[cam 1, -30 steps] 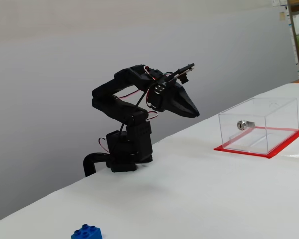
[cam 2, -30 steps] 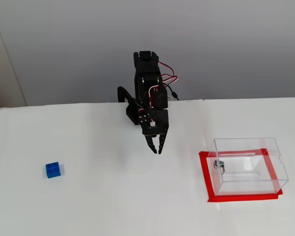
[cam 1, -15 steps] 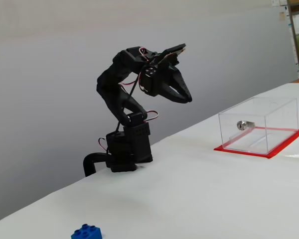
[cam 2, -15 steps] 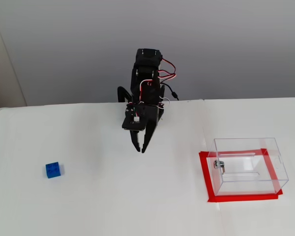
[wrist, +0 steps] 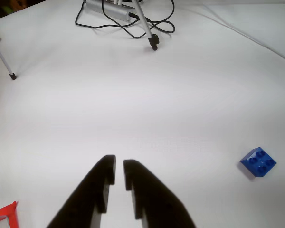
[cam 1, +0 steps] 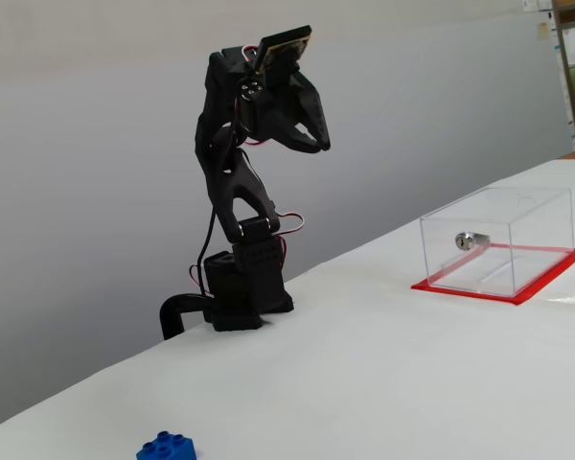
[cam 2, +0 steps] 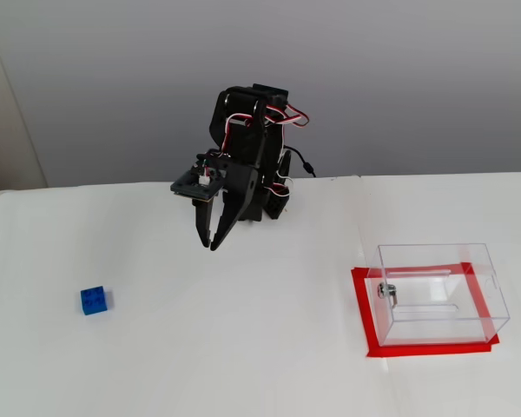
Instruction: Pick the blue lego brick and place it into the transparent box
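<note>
The blue lego brick (wrist: 259, 162) lies on the white table, low and to the right in the wrist view. In both fixed views it sits far from the box (cam 1: 166, 448) (cam 2: 95, 300). The transparent box (cam 1: 498, 240) (cam 2: 438, 291) stands on its red base, with the silver lock (cam 2: 386, 291) on one wall. Only a red corner of the base (wrist: 4, 211) shows in the wrist view. My gripper (wrist: 119, 164) (cam 1: 321, 146) (cam 2: 208, 246) hangs high above the table near the arm's base. It is empty, its jaws nearly together with a thin slit between them.
In the wrist view a silver hub (wrist: 109, 9) with black cables and a tripod foot (wrist: 154, 45) lie at the far end, and another tripod foot (wrist: 12, 75) is at the left. The arm's base (cam 1: 244, 287) stands at the table's back edge by a grey wall.
</note>
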You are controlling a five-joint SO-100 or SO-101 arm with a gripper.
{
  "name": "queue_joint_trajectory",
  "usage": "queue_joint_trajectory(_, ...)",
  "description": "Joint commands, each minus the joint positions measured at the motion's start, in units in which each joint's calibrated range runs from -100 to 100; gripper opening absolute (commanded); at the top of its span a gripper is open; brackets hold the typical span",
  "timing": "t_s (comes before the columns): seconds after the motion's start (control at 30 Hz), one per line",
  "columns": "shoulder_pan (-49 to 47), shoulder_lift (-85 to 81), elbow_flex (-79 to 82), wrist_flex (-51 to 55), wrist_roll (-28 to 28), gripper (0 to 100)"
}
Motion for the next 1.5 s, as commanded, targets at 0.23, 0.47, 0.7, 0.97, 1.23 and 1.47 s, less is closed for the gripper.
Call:
queue_joint_trajectory(0.23, 16.0, 2.0, -4.64, 0.98, -0.19, 2)
queue_joint_trajectory(0.47, 25.62, 6.92, -4.55, 6.9, -2.75, 2)
queue_joint_trajectory(0.7, 27.02, 14.38, -4.73, 8.29, -4.31, 17)
queue_joint_trajectory(0.97, 26.8, 21.6, -3.19, 3.85, -4.31, 22)
queue_joint_trajectory(1.23, 27.24, 32.03, -0.39, -4.24, -4.31, 23)
queue_joint_trajectory(1.47, 30.64, 38.48, -0.3, -6.76, -3.27, 22)
